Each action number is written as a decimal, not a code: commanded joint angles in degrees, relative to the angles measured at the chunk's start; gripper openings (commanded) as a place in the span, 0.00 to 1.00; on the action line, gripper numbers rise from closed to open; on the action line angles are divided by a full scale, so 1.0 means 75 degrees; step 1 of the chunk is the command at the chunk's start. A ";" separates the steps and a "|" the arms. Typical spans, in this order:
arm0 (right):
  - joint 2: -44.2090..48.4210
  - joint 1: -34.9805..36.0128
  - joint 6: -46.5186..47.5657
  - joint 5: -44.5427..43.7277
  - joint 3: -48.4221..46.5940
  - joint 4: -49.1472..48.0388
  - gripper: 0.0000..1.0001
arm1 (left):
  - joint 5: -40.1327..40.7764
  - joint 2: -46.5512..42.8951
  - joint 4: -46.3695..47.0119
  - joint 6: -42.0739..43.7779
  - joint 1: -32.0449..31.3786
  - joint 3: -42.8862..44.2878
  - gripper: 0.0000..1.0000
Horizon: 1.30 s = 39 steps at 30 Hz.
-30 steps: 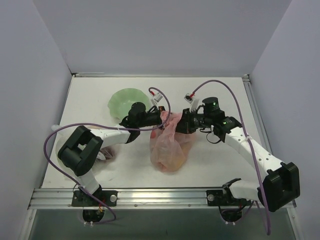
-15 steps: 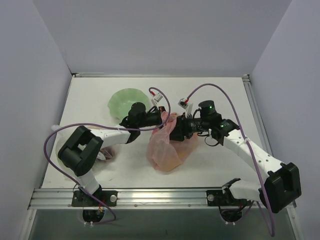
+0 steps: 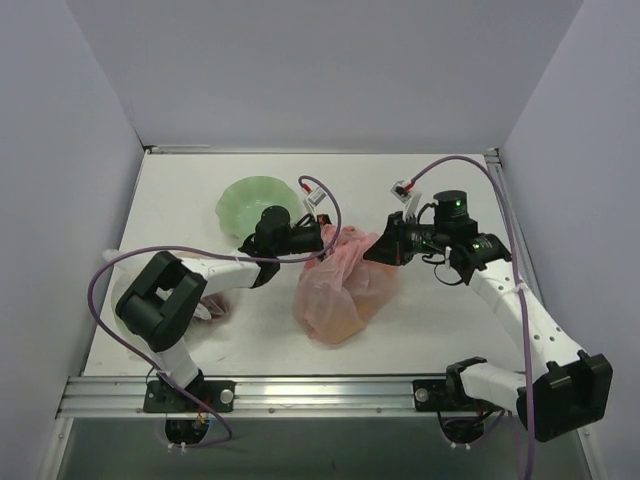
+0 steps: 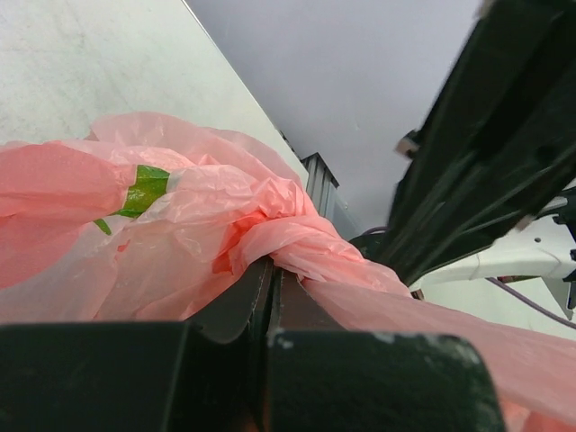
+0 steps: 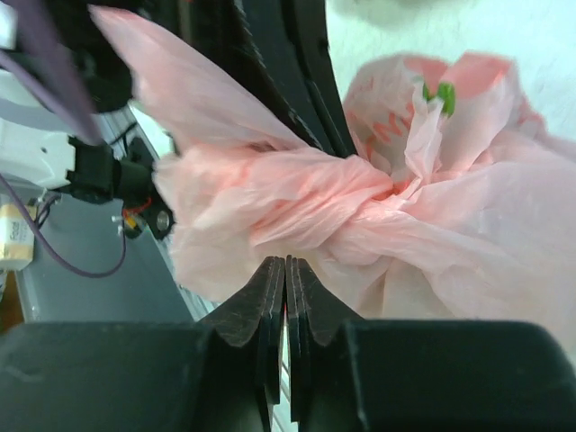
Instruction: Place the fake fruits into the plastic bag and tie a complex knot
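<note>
The left gripper [image 4: 270, 270] had its two fingers pressed flat together with a strand of pink film coming out at the tips, so I read it as pinching the plastic bag [image 3: 338, 295] by one ear. The right gripper [image 5: 285, 264] looked empty: jaws closed to a sliver right under the knot [image 5: 355, 202], film passing beyond the tips. From above, the two sat on opposite sides of the bag's neck with the film between them. The bag's belly lay on the table [image 3: 450, 320] in the middle, just in front of the green bowl [image 3: 252, 198]. The fake fruits [image 3: 345, 313] seemed to be inside already, but all I could make out was a yellowish lump through the plastic.

What worried me was that the film looked thin and the twist looked like a single crossing, not much of a "complex" knot yet. Pull too hard and an ear stretches or rips at the fingertips. Pull too soft, or let one side go early, and the twist relaxes open. The left pinch also held so little plastic that it could slip out mid-tug. And a sideways yank could drag the whole bag over.
</note>
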<state>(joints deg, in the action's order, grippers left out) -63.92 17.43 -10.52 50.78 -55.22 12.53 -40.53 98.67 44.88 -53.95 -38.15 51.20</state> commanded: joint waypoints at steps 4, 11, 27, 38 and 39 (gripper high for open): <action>-0.0325 0.0863 0.0267 -0.0969 0.0366 -0.0030 0.06 | -0.0373 -0.0207 0.0636 -0.0165 0.0013 0.0158 0.00; -0.0559 0.1179 -0.0096 -0.1650 0.0144 -0.0909 0.15 | -0.0572 -0.0114 0.1000 -0.0411 -0.0046 0.0006 0.00; -0.0783 0.1730 -0.0109 -0.0445 -0.0045 -0.1356 0.18 | -0.0760 0.0366 0.1761 -0.0927 -0.0175 0.0215 0.00; 0.0975 -0.0039 0.0032 -0.0591 0.0390 0.0098 0.22 | -0.0748 0.0332 0.1914 -0.1045 -0.0023 0.0228 0.00; 0.0953 -0.0027 0.0079 -0.0816 0.0483 0.0087 0.20 | -0.0759 0.0320 0.1914 -0.1044 -0.0023 0.0228 0.00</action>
<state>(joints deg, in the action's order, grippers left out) -58.33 17.50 -10.48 46.65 -51.99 11.94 -45.32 101.97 54.70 -61.34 -38.30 51.33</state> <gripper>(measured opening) 0.218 0.036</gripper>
